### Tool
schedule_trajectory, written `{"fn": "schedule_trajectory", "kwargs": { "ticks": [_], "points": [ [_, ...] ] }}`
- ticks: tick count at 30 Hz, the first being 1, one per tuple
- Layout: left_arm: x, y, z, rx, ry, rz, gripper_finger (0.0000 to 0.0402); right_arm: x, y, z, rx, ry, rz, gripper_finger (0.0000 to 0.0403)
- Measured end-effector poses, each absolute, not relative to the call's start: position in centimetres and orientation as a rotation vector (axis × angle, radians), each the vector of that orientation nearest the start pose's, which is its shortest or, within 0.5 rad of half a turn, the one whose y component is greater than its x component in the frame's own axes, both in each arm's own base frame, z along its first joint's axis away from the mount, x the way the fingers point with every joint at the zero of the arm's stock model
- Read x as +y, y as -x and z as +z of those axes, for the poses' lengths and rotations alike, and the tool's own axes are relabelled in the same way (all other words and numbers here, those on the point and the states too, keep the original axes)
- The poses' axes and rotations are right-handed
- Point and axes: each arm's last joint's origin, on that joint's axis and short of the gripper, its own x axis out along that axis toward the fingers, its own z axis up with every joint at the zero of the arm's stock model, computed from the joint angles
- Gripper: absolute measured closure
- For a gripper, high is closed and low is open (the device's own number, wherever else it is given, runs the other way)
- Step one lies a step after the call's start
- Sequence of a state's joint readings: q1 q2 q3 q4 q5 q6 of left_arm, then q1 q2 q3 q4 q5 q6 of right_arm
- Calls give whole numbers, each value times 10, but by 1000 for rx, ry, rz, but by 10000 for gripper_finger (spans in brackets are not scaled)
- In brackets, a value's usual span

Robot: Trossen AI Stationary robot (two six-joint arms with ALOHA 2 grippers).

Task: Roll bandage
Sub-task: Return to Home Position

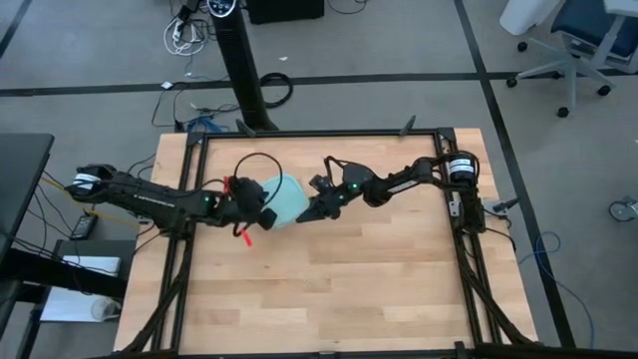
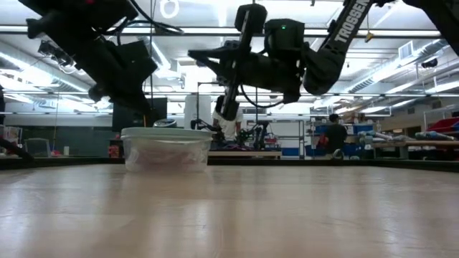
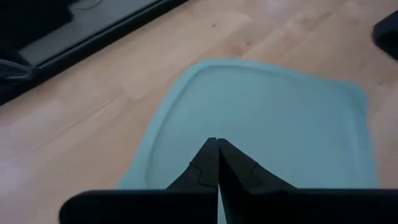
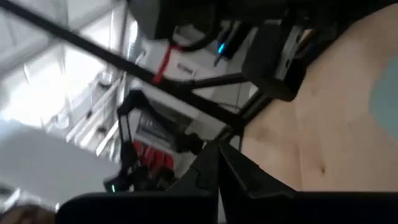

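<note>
- Bandage is not seen in any view; it is judged to lie inside the container [image 1: 286,199], which is shown closed under a light-blue lid [image 3: 267,118], a little left of the tabletop's [image 1: 349,289] middle.
- Left jaws are seen pressed together with nothing held between them, poised over the lid near its left edge; whether the lid is touched cannot be told.
- Right jaws are likewise seen closed and empty, raised beside the container's right edge; in the low view they are shown above lid height.
- Left arm [image 1: 150,199] and right arm [image 1: 399,184] are both stretched inward toward the container.
- Rolling and packing are judged finished; the step in hand is taken to be the retreat of both arms to rest.
- Next, a lift clear of the lid is called for before any sideways travel, so that the container is not dragged or tipped. The arms are to be kept apart as they are folded back toward their bases.
</note>
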State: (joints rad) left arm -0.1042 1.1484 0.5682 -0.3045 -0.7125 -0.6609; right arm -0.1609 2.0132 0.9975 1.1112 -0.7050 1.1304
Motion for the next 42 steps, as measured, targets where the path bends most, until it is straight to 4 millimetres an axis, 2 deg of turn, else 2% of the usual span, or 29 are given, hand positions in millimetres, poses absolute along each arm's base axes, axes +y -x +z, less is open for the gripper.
{"fn": "schedule_trajectory", "kwargs": {
  "ticks": [3, 6, 11, 16, 21, 23, 27, 30, 36, 42],
  "points": [
    [-6, -211, 193, 583, 249, 737, 396, -45, -400, 179, 221, -968, 598, 402],
    [-21, -216, 202, 526, 206, 605, 396, -38, -394, 186, 191, -877, 615, 402],
    [-47, -223, 213, 456, 154, 313, 396, -33, -368, 195, 138, -753, 549, 402],
    [-62, -227, 225, 387, 182, 18, 396, -26, -314, 212, 24, -579, 442, 402],
    [-73, -230, 243, 247, 215, -362, 396, -14, -251, 205, -20, -462, 277, 402],
    [-74, -231, 249, 193, 213, -461, 396, -12, -229, 200, -27, -440, 221, 402],
    [-71, -232, 252, 157, 201, -444, 396, -11, -198, 196, -80, -432, 161, 401],
    [-67, -233, 252, 144, 204, -355, 396, -10, -187, 196, -99, -460, 178, 400],
    [-65, -234, 256, 99, 206, -287, 396, -5, -181, 196, -65, -526, 313, 400],
    [-65, -235, 256, 90, 208, -287, 396, -5, -182, 193, -61, -440, 315, 399]
  ]
}}
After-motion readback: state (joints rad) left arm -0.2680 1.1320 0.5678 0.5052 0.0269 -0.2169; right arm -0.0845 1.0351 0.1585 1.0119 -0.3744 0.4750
